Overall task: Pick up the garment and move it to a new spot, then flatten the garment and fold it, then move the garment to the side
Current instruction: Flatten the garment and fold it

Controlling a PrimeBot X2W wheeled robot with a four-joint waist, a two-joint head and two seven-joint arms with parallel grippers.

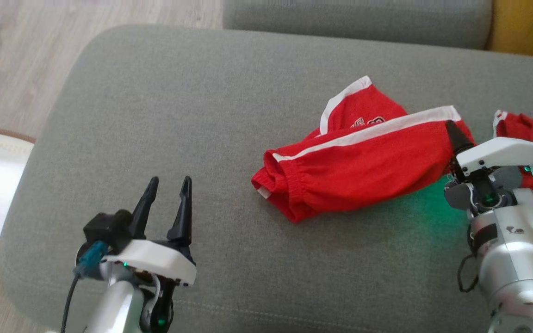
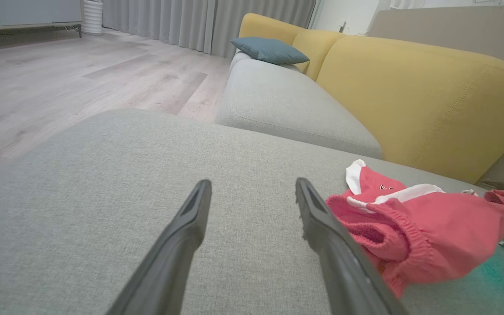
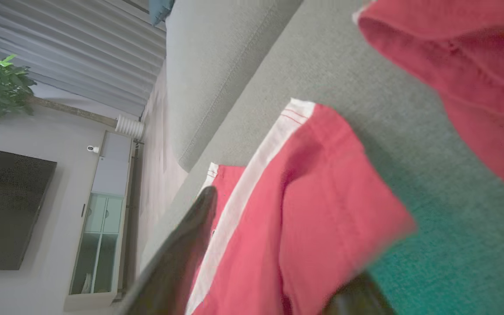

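Closest to my right wrist camera, the two dark fingers of my right jaws are standing apart with a leg of the red shorts lying between them. The cloth is not looking pinched, though I cannot tell whether either pad is touching it. From my head camera I am seeing one of those fingers pointing up over the right end of the shorts, just under the white-trimmed leg hem. The shorts are lying on the grey sofa seat cushion, right of its middle. Their gathered waistband is facing my left side, a white stripe is running along the upper edge, and the second leg, bearing a small print, is poking out behind. A second red garment is lying just beyond my right wrist, apart from the shorts, and a green glow is falling on the cushion below that wrist. My left jaws are hovering wide and empty over bare cushion near its front edge, fingers pointing toward the sofa back, well apart from the waistband. Along those fingers I am seeing the shorts off to the right, another grey seat cushion beyond, a yellow backrest behind it and a blue pillow at the far end. Pale wooden floor is showing past the cushion's left edge.
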